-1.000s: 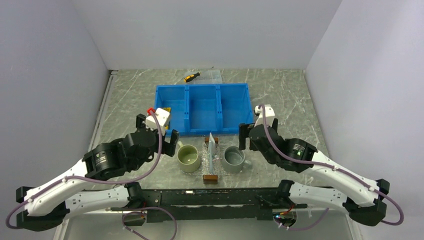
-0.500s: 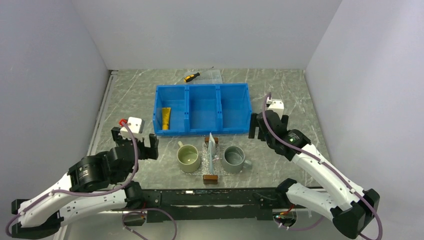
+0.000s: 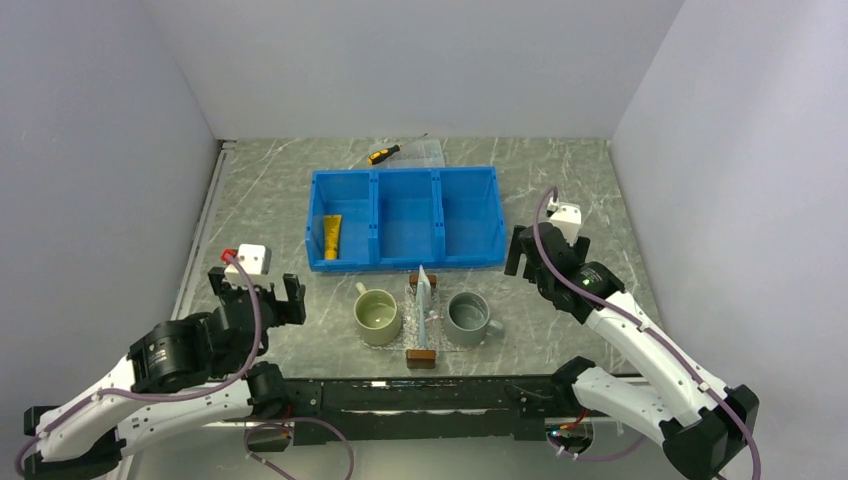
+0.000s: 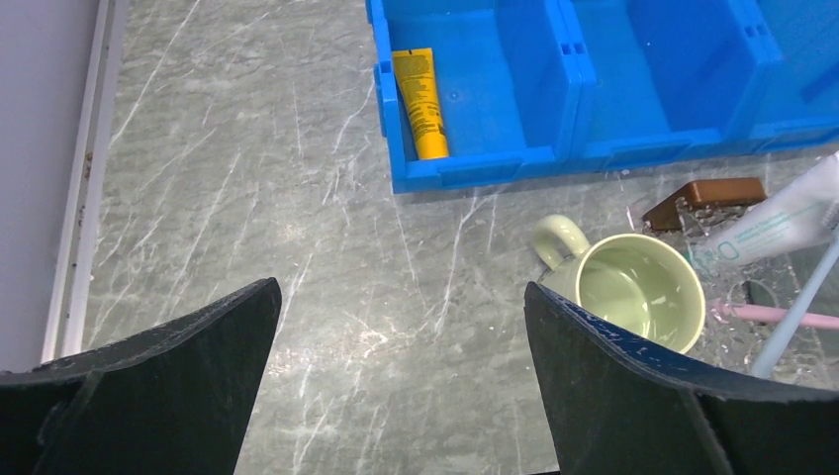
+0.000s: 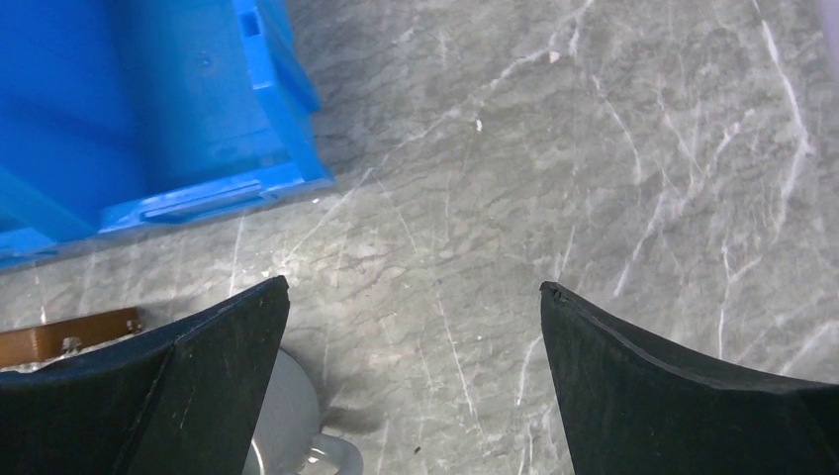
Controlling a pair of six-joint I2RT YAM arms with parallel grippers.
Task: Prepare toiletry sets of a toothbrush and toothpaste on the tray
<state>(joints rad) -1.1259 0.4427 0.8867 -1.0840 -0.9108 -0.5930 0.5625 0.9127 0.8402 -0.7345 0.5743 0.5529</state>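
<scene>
Between green mug (image 3: 379,316) and grey mug (image 3: 468,317): tray (image 3: 421,356), just in front of blue bin (image 3: 405,263). Toothpaste (image 3: 425,293) lies lengthwise on tray; pink toothbrush (image 4: 777,318) on it too, next to green mug. I read left gripper (image 3: 255,289) spread wide, holding nothing, over bare table left of mugs. Right gripper (image 3: 546,251) equally wide, empty, off bin's near right corner.

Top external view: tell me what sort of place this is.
Likely a robotics lab test cell, not a bathroom: a left arm and right arm mounted at a marble-patterned table, plain white walls boxing it in, and a blue bin.
</scene>
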